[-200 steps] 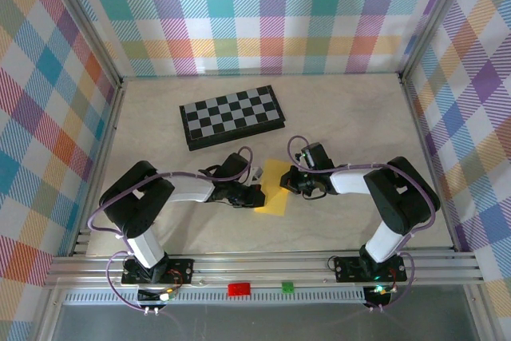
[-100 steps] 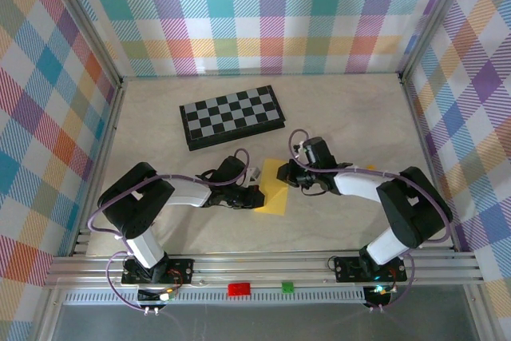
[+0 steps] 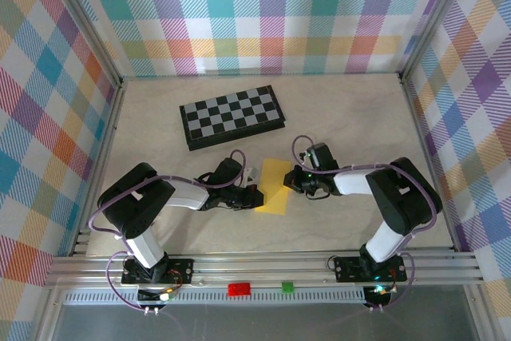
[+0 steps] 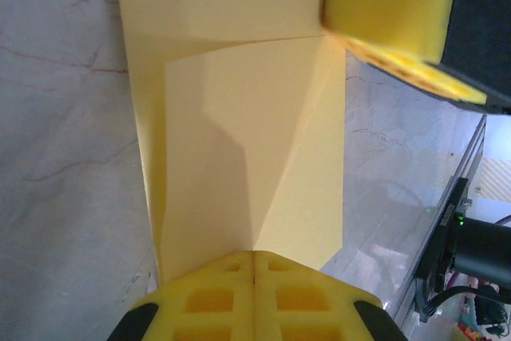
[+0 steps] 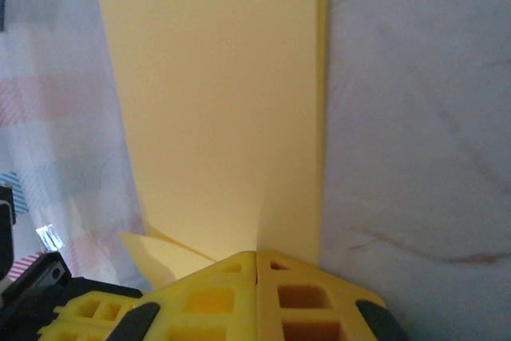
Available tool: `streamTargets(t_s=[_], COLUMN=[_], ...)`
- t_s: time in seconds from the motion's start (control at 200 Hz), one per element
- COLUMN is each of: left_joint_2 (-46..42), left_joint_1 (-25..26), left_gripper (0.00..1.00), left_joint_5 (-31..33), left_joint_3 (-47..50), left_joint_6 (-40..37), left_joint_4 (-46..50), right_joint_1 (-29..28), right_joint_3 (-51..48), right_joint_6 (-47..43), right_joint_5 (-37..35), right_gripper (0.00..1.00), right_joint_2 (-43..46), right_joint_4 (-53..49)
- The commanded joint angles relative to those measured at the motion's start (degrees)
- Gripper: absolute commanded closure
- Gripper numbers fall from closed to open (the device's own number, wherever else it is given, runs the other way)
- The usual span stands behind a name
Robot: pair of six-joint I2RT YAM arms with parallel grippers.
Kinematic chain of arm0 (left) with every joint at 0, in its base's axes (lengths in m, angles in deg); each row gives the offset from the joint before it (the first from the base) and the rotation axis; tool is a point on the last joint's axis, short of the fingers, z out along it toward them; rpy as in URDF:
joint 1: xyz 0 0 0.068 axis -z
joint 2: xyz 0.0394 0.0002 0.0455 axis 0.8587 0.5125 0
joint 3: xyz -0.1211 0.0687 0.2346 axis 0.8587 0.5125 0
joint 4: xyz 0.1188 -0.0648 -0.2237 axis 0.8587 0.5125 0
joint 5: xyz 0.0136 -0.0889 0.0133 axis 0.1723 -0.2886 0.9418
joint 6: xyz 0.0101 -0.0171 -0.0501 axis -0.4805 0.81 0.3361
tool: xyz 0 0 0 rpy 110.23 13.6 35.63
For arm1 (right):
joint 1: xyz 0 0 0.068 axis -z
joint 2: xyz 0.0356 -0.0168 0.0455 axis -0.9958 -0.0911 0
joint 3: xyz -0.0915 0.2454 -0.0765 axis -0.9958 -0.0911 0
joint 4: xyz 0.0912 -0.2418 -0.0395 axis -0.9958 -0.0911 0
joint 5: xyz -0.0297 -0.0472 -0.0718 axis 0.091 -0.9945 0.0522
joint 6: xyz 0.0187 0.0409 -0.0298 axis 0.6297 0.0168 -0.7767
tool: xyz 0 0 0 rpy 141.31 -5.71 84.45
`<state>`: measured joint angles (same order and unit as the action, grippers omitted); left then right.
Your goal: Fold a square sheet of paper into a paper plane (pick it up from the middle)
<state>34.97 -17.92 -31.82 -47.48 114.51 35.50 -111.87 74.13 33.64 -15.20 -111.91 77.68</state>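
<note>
Both arms low at mid-worktop (image 3: 359,117). The square sheet of paper (image 3: 274,185) lies flat between my tools, near the chessboard (image 3: 231,116) and apart from it, in the same place as a second ago. My left tool (image 3: 249,195) has its jaws closed tight, tips at the sheet's left edge, and has hardly moved. My right tool (image 3: 295,185), also closed, sat nearer the sheet's far corner half a second ago and is now back at mid-edge (I read this as a pressing stroke along a crease). I cannot tell whether either tool pinches paper. The left wrist view shows slanting fold lines, but no dart shape yet: early folding, much remaining.
</note>
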Motion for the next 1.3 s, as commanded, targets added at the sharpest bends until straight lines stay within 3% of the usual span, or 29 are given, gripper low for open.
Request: streamTargets(t_s=[0.0,0.12,0.285,0.565,0.74,0.88,1.295], left_joint_2=[2.5,2.4,0.5,-7.6,-3.8,0.0,3.8], left_joint_1=[0.0,0.3,0.8,0.5,-0.3,-0.3,-0.3], left_gripper=[1.00,1.00,1.00,0.89,0.90,0.94,0.99], left_joint_5=[0.5,0.1,0.6,6.7,8.5,10.1,11.9], left_joint_3=[2.6,2.8,2.0,-7.1,-13.7,-16.3,-13.9], left_joint_6=[2.2,3.7,4.3,-3.8,-9.6,-11.3,-12.2], left_joint_4=[2.4,0.3,0.5,14.8,21.1,22.2,21.8], right_joint_1=[1.6,3.2,3.2,-0.3,-4.1,-8.0,-16.6], right_joint_3=[-1.5,-3.9,-4.9,-6.7,-7.0,-6.7,-3.2], right_joint_6=[-0.3,1.4,0.6,0.3,1.8,5.4,12.5], right_joint_5=[0.9,1.5,-0.7,-1.7,-3.9,-5.6,-6.9], right_gripper=[0.92,0.92,0.89,0.80,0.74,0.65,0.56], right_joint_2=[-1.4,0.5,7.8,17.6,20.4,21.3,15.8], right_joint_4=[3.8,7.4,2.3,-6.9,-11.4,-13.6,-15.9])
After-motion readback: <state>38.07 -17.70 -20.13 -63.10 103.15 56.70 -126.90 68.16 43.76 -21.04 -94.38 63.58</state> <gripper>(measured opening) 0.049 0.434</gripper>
